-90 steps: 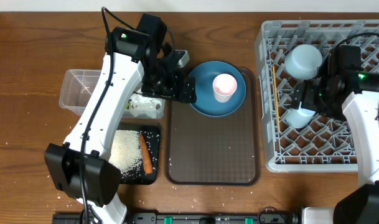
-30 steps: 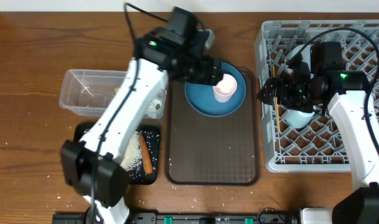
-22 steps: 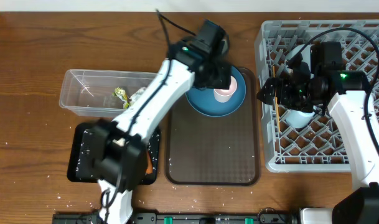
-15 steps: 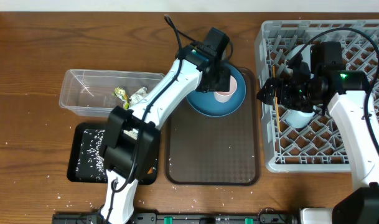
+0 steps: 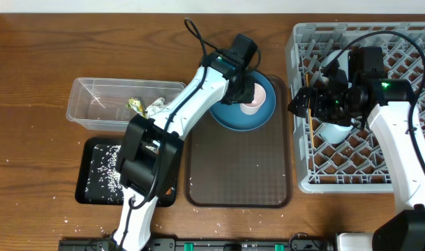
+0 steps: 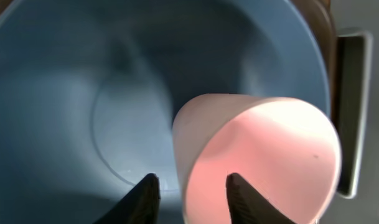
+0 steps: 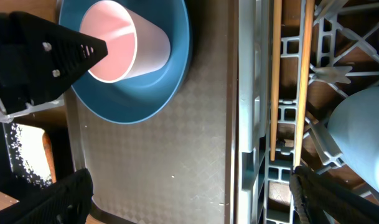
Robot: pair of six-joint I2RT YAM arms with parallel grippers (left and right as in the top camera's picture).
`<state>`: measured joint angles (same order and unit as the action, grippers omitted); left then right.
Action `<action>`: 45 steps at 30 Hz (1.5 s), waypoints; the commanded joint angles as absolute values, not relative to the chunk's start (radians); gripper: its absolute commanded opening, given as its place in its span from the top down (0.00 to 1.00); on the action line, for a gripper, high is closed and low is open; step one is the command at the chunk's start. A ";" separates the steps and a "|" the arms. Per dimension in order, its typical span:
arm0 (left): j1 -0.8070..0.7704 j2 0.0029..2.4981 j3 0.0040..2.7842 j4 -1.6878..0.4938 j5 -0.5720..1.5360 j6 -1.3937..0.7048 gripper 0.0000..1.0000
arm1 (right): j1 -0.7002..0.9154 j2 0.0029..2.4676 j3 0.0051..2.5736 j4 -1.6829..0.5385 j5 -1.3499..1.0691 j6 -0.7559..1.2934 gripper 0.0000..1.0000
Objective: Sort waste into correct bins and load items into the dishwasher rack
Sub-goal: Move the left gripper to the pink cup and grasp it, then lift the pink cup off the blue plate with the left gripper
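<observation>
Now my left tool point(image 6: 192, 190) sits at the bottom of the left wrist view, jaws part open astride the near wall of the pale pink cup point(image 6: 264, 155). One fingertip is inside the mouth and the other outside, neither pressing as far as I can see. The cup stands mouth up on the dark blue plate point(image 6: 77, 87), which lies at the upper end of the brown serving tray point(image 5: 240, 167), upper middle of the overhead view. I should pinch the wall squarely, well below the rim, then lift straight up so the plate does not drag along. My right tool point(image 7: 192, 177) hangs wide open and empty over the left edge of the dishwasher rack point(image 5: 352, 183), right of frame, beside the chopsticks point(image 7: 275, 93) lying in it. I'd steer clear of it when carrying the cup across.
</observation>
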<state>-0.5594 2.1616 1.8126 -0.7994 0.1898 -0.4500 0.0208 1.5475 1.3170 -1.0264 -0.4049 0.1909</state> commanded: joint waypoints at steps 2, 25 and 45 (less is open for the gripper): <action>-0.561 2.185 1.803 -0.797 0.163 -0.455 0.66 | 0.026 1.552 1.312 -1.024 -0.416 0.194 0.01; -0.534 2.160 1.792 -0.802 0.145 -0.455 0.94 | 0.026 1.552 1.312 -1.024 -0.416 0.194 0.01; -0.223 1.816 1.796 -1.002 1.088 -0.209 0.94 | 0.026 1.552 1.312 -1.024 -0.416 0.194 0.01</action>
